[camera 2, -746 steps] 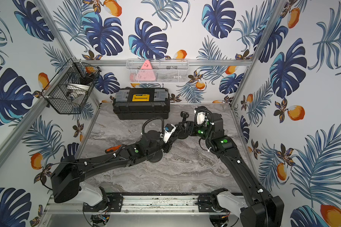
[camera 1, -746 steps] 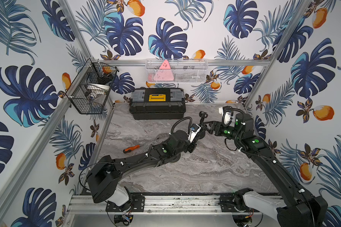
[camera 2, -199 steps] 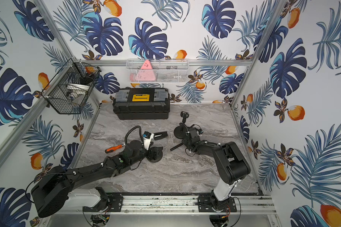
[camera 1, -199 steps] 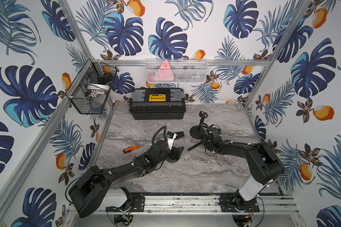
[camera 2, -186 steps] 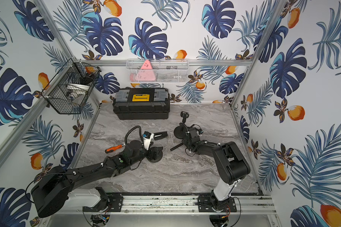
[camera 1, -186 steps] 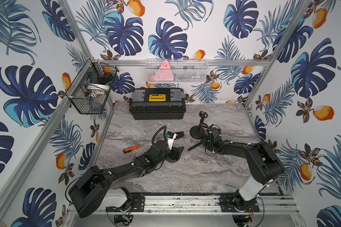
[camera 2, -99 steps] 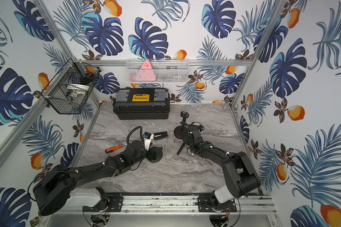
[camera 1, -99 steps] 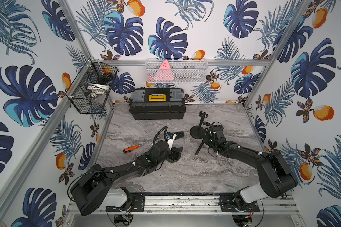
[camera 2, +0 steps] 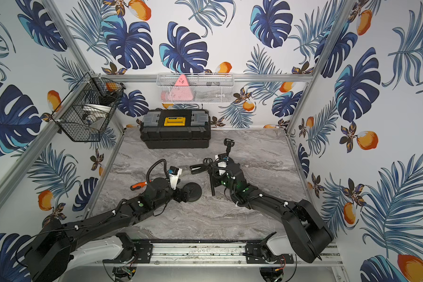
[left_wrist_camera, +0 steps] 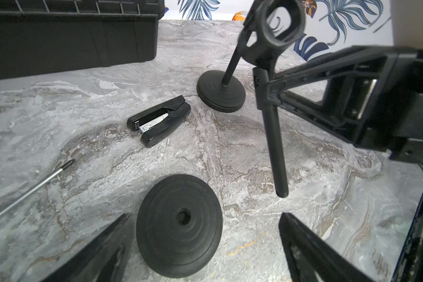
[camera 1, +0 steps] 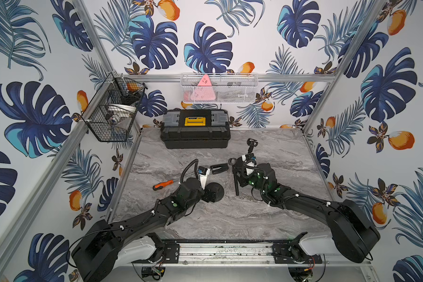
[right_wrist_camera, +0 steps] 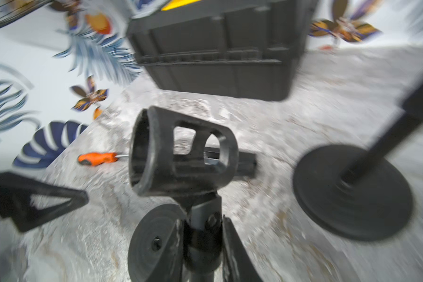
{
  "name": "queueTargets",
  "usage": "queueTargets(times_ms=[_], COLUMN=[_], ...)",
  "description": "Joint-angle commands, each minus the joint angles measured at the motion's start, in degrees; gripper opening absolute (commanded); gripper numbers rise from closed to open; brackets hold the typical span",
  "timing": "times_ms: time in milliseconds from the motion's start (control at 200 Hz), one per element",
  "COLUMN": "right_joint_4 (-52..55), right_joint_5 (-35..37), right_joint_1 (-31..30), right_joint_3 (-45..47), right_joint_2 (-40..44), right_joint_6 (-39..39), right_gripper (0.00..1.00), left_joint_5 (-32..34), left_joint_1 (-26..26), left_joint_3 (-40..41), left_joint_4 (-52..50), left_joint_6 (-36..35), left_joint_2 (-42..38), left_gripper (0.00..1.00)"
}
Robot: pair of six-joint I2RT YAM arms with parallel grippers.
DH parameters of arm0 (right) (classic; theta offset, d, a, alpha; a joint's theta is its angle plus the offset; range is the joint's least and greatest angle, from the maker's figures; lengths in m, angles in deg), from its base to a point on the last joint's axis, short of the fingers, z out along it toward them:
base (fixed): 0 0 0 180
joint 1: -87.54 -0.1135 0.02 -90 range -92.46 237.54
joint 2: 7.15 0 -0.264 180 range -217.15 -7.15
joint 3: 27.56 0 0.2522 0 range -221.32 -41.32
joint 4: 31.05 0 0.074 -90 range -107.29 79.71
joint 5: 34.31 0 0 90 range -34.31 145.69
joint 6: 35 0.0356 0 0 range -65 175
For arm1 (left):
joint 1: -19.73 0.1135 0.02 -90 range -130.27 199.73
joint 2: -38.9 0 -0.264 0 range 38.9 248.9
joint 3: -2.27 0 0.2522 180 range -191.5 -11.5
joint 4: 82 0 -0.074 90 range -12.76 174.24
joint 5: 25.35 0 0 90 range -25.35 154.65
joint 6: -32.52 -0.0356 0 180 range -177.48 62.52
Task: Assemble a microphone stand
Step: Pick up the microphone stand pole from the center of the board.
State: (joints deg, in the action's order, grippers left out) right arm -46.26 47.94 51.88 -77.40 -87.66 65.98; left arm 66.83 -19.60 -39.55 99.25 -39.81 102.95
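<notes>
Above the bench (left_wrist_camera: 83, 122), the left gripper (left_wrist_camera: 205, 214) hovers wide open over the loose round base (left_wrist_camera: 161, 244), holding nothing. Beside that base, the right gripper (right_wrist_camera: 203, 246) is clamped on the clip-topped stand pole (left_wrist_camera: 275, 151), near upright.

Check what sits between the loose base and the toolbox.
A black stapler lies between the loose base and toolbox; clearest in the left wrist view.

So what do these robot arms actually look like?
Both the left arm and right arm are black jointed links on white bases, dotted with green dots and white cable ties. A black cable loops over each wrist beside a white camera block. The left gripper and right gripper have black triangular fingers.
</notes>
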Motion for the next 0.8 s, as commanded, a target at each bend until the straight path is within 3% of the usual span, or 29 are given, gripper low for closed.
queueTargets(times_ms=[0, 135, 265, 445, 585, 796], right_joint_4=[-17.22, -34.55, -44.52, -48.98, -49.46, -38.71], right_joint_5=[-9.6, -17.71, -22.16, -25.87, -27.5, -28.73], right_joint_1=[-0.38, -0.37, -0.2, -0.29, -0.21, -0.26], right_joint_3=[1.86, 4.96, 5.09, 3.87, 2.8, 0.04], right_joint_2=[-2.17, -6.66, -11.19, -13.55, -14.36, -10.38], right_joint_6=[-7.03, -11.56, -9.47, -8.3, -7.31, -7.56], right_gripper=[0.14, 0.11, 0.12, 0.13, 0.11, 0.11], left_joint_5=[-8.44, -12.83, -15.24, -15.34, -19.46, -28.51], left_joint_1=[0.35, 0.52, 0.57, 2.41, 6.2, 9.62], left_joint_3=[1.81, 4.72, 4.98, 5.73, 5.8, 5.41], left_joint_4=[5.8, 10.8, 10.51, 13.27, 19.07, 28.76], left_joint_6=[-7.15, -11.48, -15.43, -18.37, -15.15, -13.5], left_joint_2=[-1.32, -2.34, -2.0, 0.93, 4.83, 11.38], left_gripper=[0.95, 0.92, 0.9, 0.84, 0.79, 0.73])
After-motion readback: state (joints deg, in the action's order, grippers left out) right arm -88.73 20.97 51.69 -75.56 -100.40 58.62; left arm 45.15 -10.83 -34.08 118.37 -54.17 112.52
